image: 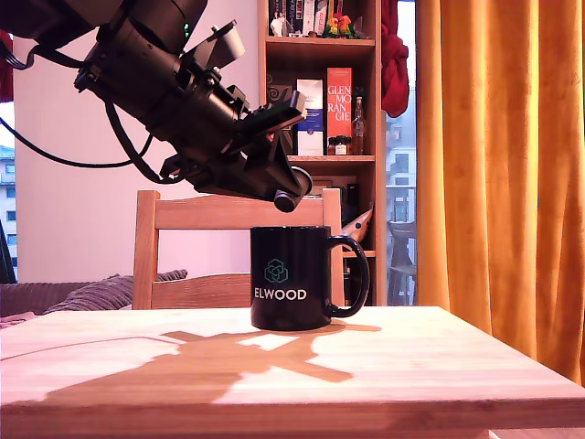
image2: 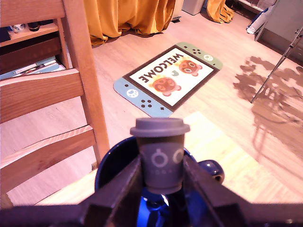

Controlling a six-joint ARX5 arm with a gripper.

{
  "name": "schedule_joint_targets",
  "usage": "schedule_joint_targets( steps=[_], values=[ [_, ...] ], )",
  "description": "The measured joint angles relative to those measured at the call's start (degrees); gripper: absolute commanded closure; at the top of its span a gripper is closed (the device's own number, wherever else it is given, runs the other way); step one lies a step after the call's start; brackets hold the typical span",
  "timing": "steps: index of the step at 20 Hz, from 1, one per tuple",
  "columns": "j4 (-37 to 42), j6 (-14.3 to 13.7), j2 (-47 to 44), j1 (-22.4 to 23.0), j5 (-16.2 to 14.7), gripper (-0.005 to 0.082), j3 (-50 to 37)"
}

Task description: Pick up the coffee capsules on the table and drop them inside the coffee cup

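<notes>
The tool (image2: 161,184) grips the grey capsule (image2: 160,153) above the coffee cup (image: 291,277).

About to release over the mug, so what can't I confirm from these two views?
- Dark grey tapered capsule: plain in the wrist view between the pincer fingers; in the exterior view only its ends show at the fingertips.
- Glossy black ELWOOD mug: the exterior view cannot see inside; in the wrist view, the capsule and fingers cover most of the opening.
- Something blue inside: too hidden to identify.
</notes>
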State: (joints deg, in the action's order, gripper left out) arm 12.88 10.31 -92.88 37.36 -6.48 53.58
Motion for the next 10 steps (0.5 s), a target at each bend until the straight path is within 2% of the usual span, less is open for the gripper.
schedule_joint_targets(
  steps=[8, 10],
  values=[
    [-0.07, 0.0, 0.0, 0.0, -0.02, 0.0621, 0.0],
    [-0.59, 0.0, 0.0, 0.0, -0.02, 0.0583, 0.0]
  ],
)
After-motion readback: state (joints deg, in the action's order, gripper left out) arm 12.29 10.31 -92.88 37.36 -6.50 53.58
